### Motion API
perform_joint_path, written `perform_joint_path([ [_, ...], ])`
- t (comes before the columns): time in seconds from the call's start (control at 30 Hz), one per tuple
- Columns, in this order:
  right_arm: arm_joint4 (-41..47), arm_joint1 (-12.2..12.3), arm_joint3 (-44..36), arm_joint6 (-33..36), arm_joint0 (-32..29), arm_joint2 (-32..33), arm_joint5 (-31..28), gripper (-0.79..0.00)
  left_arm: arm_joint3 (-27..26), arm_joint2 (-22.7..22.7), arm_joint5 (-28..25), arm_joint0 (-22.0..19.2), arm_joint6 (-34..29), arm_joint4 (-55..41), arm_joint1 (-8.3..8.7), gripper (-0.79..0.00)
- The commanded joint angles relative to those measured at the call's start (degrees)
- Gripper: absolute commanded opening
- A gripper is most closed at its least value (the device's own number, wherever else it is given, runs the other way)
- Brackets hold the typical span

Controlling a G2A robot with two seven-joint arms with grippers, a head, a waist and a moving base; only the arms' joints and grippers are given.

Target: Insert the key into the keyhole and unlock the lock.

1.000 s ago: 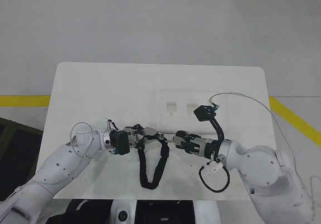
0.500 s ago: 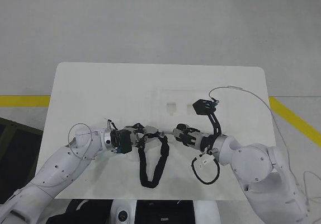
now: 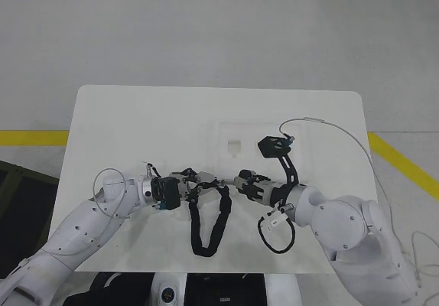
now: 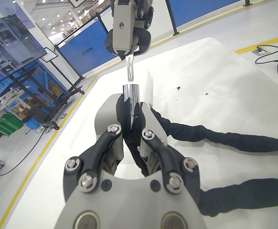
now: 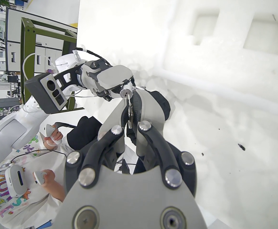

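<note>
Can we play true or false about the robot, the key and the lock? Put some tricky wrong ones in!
1. The right gripper is holding the key. True.
2. The key is pushed all the way into the lock. False: the whole blade is out, and its tip is just short of the lock's shiny end.
3. The left gripper is open with nothing in it. False: it is shut on the lock.
4. The lock's black cable trails onto the white table. True.
</note>
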Motion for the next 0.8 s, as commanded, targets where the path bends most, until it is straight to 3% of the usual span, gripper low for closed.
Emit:
perform_joint_path([
  [0.0, 0.14, 0.00, -0.13, 0.09, 0.13, -0.24, -0.06, -0.785, 0.00, 0.00, 0.00, 0.00, 0.00, 0.00, 0.00, -0.785],
  [0.77, 0.07, 0.06, 0.72, -1.32, 1.01, -1.43, 1.06, -0.785, 0.00, 0.00, 0.00, 0.00, 0.00, 0.00, 0.00, -0.785],
])
